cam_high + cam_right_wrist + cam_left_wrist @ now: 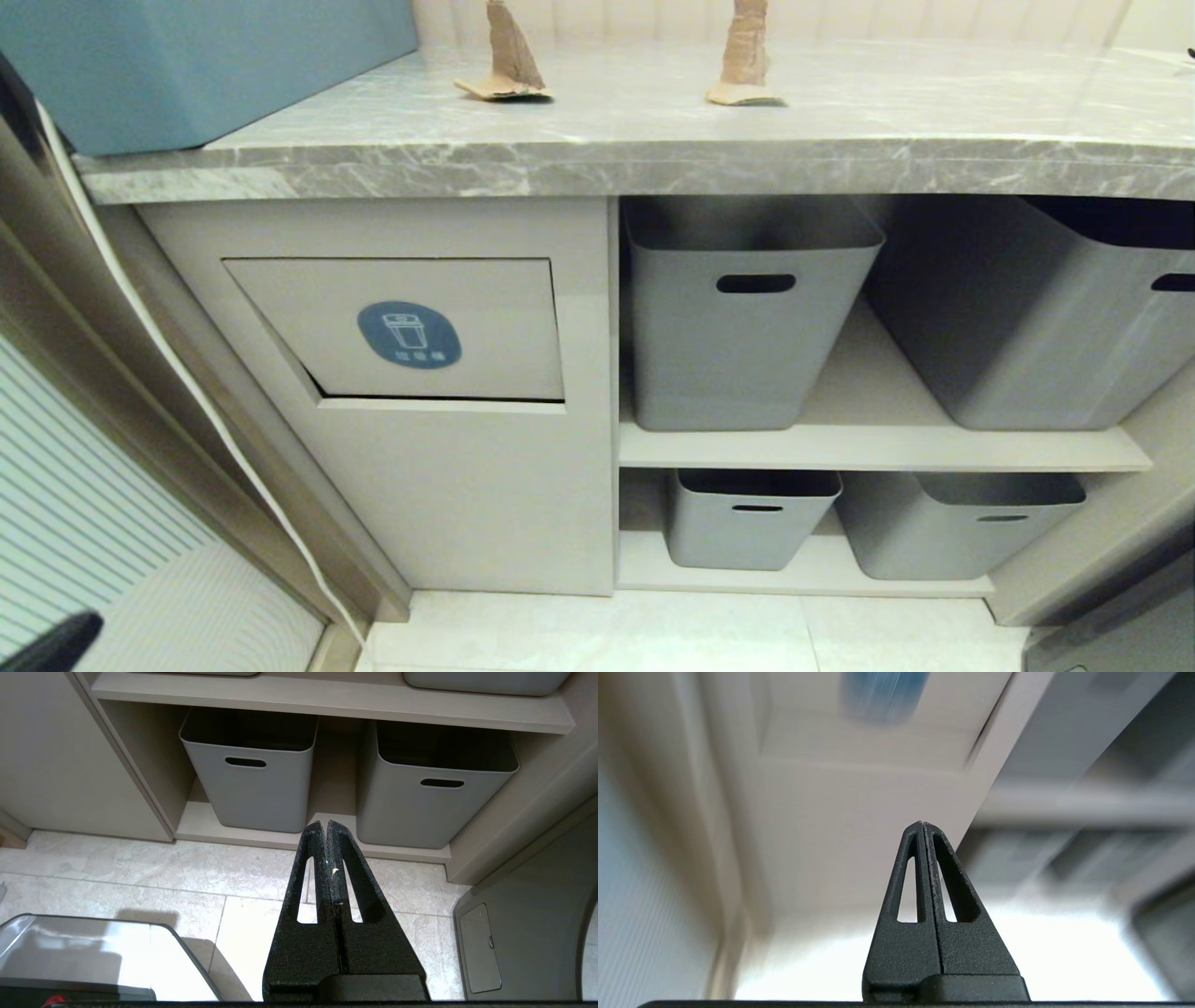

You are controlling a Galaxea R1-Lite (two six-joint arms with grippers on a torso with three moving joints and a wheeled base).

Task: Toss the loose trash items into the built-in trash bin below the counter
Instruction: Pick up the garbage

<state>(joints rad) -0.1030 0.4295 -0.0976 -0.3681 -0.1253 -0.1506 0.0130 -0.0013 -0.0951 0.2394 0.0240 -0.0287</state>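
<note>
Two torn scraps of tan-brown cardboard are seen on the grey marble-patterned counter (653,140), both standing upright toward its back edge: the left scrap (507,58) nearer the left end, the right scrap (745,54) around the middle, the two well apart. A third scrap is not seen in any view. A blue plastic box (196,65) occupies the counter's left end.

Below the counter's front edge, the built-in trash bin (411,327) is set in the beige cabinet front at the left; its rectangular flap bears a blue oval sticker (409,334) with a white bin icon, and a dark gap is visible along the flap's lower edge. To the right of the bin, grey storage tubs with slot handles are held on two shelves: two on the upper shelf (878,448) and two on the lower shelf (261,779).

The left gripper (922,826) is shown with its fingers pressed together and nothing between them, pointed toward the beige cabinet front below the flap. The right gripper (324,826) is likewise closed and empty, hanging low above the pale floor tiles (140,872) in front of the lower tubs.
</note>
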